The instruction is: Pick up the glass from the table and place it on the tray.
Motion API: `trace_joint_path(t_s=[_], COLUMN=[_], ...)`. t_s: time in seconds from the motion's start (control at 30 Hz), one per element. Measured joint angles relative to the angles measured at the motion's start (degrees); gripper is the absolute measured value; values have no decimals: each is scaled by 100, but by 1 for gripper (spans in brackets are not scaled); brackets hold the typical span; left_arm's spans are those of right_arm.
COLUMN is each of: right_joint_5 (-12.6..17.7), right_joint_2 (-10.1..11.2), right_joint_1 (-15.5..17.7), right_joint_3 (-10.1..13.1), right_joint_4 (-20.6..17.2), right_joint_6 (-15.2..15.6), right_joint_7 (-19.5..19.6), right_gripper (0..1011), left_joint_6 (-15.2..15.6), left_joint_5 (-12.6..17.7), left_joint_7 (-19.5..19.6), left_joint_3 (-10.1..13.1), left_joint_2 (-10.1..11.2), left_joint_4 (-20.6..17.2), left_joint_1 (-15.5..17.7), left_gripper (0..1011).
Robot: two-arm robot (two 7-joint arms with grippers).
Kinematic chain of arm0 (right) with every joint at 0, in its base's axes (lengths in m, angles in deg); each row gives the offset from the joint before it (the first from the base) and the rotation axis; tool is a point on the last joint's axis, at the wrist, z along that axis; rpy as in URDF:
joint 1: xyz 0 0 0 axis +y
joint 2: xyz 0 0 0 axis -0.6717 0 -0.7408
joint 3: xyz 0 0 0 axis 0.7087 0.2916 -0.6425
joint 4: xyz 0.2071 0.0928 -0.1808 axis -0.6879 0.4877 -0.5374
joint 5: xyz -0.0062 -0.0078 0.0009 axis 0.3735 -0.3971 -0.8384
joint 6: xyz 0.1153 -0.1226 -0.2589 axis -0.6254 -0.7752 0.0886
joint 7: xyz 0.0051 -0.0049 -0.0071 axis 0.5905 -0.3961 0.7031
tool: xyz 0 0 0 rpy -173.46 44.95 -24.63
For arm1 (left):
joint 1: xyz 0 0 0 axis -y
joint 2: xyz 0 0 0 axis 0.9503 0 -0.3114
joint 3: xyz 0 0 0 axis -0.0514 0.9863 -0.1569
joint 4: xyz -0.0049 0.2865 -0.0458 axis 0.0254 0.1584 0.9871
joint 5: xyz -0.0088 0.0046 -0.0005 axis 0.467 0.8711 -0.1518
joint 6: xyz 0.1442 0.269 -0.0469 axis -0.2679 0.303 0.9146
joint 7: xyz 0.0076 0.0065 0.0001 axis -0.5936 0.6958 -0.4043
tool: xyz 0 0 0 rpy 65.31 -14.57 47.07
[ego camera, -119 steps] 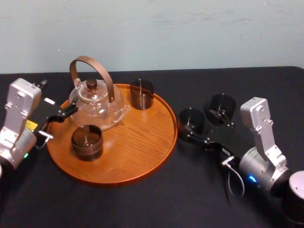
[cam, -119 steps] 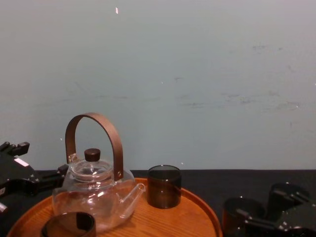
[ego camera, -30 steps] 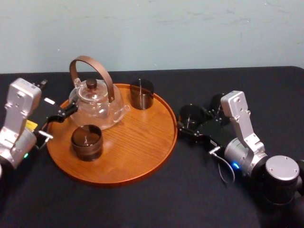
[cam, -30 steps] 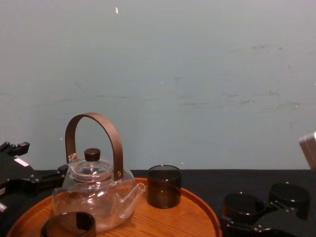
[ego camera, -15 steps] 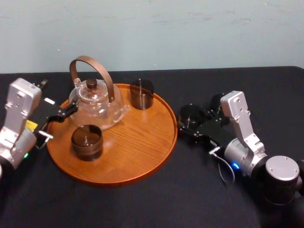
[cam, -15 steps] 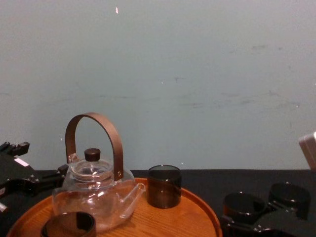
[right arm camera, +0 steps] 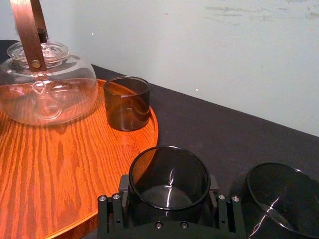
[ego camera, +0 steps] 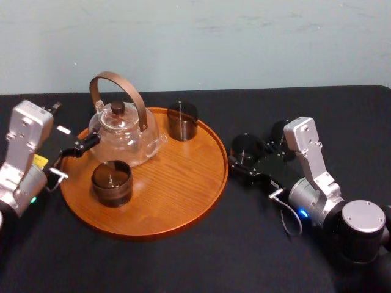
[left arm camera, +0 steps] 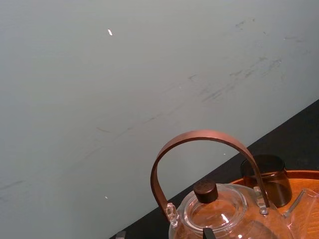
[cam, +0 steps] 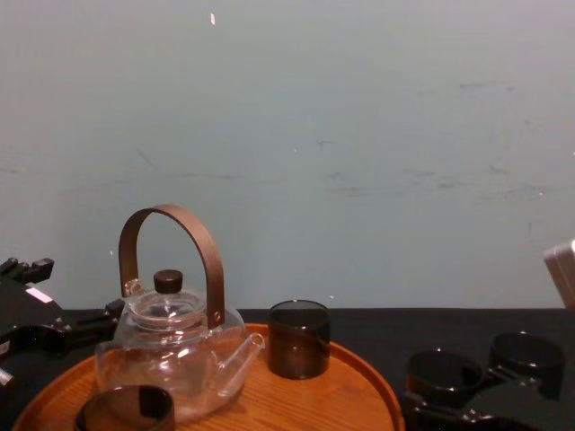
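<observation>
Tabletop: matte black.
Tray: orange-brown, streaky wood grain.
Teapot: clear glass; handle brown, lid knob dark brown.
Glass: smoky dark brown, translucent.
Right gripper: black.
Wall: pale blue-green, faint scuffs.

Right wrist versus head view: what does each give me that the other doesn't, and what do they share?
Wrist, not head: a close look at the glass, upright on the table just off the tray, with the right gripper around it.
Head, not wrist: the left gripper parked by the teapot, the near tray glass, and the right arm from above.
Both: tray, teapot, the far tray glass and the second table glass.
</observation>
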Motion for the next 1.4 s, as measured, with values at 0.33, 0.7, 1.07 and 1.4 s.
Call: trace_joint_path(t_s=[0.33, 0.7, 1.07, 1.4], right_joint_5=[37, 18, 24, -19], right_joint_2=[91, 167, 109, -31], right_joint_1=[149, 449, 499, 348], right_joint_3=[62, -20, -310, -674], right_joint_4=[-346, -1023, -1247, -1173], right_joint_6=[-38, 112, 113, 58], right_joint_7=[-137, -171, -380, -500], right_gripper=[905, 905, 905, 905], left_joint_6=[0, 0, 0, 0], left_joint_5=[0, 0, 0, 0], left_joint_7=[0, 0, 0, 0], left_joint_3=[0, 0, 0, 0], left_joint_2=[0, 0, 0, 0], left_joint_4=[0, 0, 0, 0], left_joint_1=[0, 0, 0, 0], left_gripper=[1002, 1001, 1001, 1001])
